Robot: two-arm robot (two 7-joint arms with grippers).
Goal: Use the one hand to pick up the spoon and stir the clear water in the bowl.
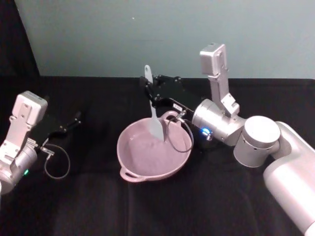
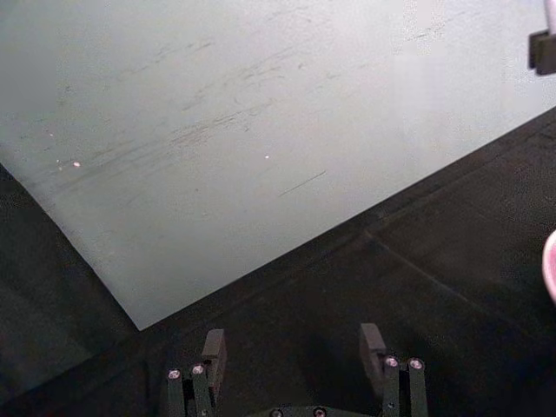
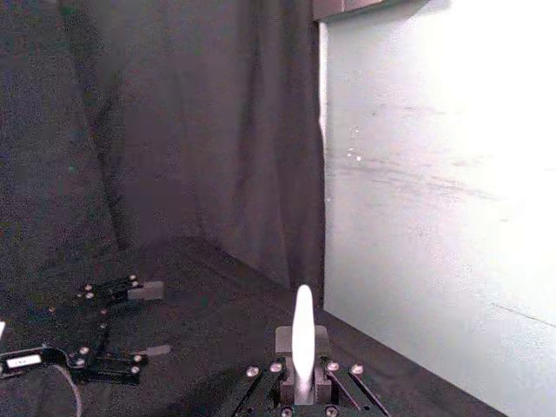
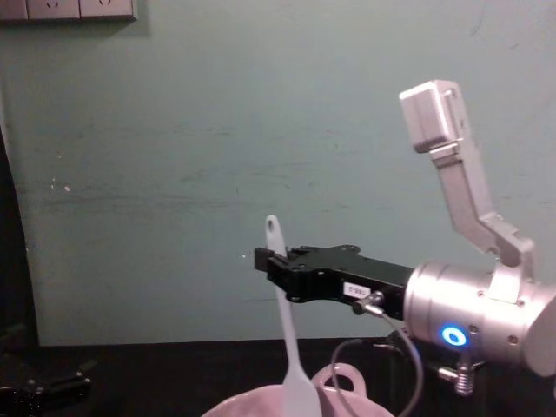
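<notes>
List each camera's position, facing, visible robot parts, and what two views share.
Head: high, facing down at table; left gripper parked, right gripper holding long white plastic spoon in pale pink ceramic bowl.
Chest: low, facing the wall; right gripper.
Left wrist: faces wall and table; own open fingers.
Right wrist: faces wall; own fingers gripping spoon, left gripper beyond.
Head and chest share spoon and bowl.
</notes>
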